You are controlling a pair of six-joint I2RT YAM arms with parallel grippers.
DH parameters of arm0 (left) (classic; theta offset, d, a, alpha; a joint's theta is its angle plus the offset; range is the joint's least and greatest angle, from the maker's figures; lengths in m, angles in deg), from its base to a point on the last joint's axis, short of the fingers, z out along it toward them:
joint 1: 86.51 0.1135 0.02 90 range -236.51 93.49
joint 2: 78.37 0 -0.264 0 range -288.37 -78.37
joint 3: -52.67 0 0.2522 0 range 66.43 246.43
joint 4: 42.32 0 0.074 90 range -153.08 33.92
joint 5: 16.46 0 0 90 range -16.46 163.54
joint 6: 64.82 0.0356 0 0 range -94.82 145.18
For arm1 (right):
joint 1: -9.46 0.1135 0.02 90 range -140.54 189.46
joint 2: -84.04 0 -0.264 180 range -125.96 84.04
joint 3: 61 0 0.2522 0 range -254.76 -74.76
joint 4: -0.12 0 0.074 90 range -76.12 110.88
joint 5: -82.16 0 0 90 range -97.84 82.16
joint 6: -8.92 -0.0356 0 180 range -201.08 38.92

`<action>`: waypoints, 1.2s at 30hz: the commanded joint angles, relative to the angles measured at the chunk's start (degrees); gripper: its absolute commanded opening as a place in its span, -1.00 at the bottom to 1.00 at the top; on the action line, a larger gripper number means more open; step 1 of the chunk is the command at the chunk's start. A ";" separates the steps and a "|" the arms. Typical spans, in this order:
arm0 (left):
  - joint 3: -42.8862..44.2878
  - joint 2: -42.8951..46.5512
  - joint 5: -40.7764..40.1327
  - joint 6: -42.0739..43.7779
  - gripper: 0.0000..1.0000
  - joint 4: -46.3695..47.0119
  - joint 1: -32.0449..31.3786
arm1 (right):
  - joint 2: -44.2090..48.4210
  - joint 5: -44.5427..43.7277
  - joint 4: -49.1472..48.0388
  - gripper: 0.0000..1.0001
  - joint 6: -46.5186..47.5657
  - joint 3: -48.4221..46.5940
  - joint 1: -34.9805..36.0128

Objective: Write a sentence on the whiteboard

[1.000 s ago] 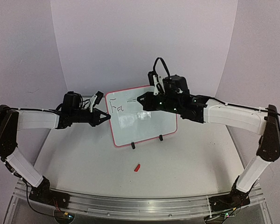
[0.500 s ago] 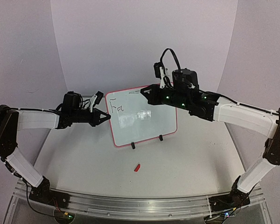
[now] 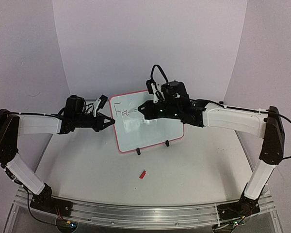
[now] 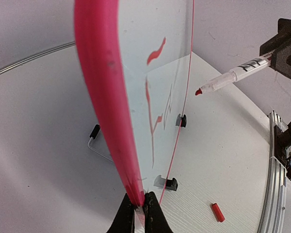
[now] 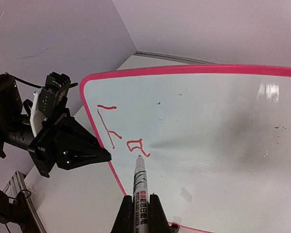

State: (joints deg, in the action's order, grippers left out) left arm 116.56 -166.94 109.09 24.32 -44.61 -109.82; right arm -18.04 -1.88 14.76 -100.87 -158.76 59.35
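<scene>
Right tool (image 5: 139, 198) with marker (image 5: 139, 174) by "Fa" (image 5: 120, 132)

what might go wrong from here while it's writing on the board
The whiteboard stands on two small feet and is steadied by a wire leg behind it and the left pincer clamped on one rim edge. Pressing hard with the marker in the right pincer might twist or tip it. The marker tip sits right beside the red letters, so a small slip could smear them.
</scene>
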 commanded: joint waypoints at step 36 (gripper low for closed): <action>0.87 -1.85 -4.15 3.94 -1.00 -1.09 0.09 | -3.01 -4.77 2.45 -1.00 -0.29 -2.87 -0.39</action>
State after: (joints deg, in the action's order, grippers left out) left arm 116.64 -167.36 109.35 24.32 -44.44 -109.80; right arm -21.71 -4.81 16.99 -100.74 -162.24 59.26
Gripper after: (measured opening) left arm 0.048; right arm 0.048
